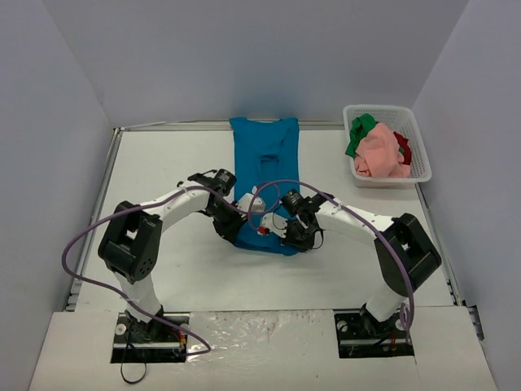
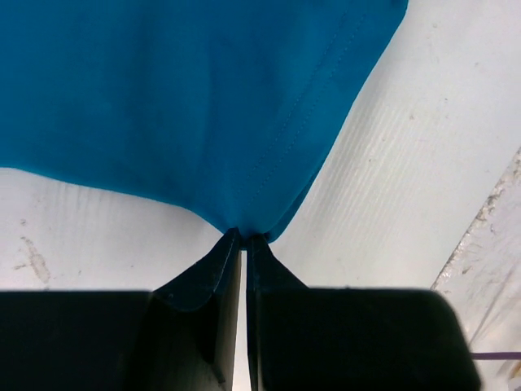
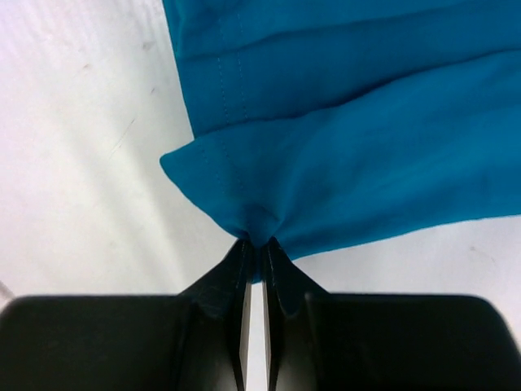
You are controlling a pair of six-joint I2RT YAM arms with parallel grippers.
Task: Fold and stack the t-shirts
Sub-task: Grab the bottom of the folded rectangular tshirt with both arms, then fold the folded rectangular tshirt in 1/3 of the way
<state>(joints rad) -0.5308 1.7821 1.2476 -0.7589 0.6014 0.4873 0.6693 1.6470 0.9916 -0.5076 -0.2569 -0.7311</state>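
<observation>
Grey walls point(image 1: 244, 57) closed in the white bench point(image 1: 163, 163) you were working over. Toward the near edge, your left gripper point(image 2: 244, 236) had its fingers pressed together on a pinch of cloth at one near corner of the teal-blue t-shirt point(image 1: 264, 151). Your right gripper point(image 3: 259, 243) was clamped on the other near corner, with fabric bunched at its tips. From there the shirt lay as a narrow folded strip running from mid-bench to the far edge. At the far right corner stood the white mesh basket point(image 1: 423, 167), with the pink t-shirt point(image 1: 378, 155), green t-shirt point(image 1: 361, 130) and red t-shirt point(image 1: 403, 147) heaped inside.
</observation>
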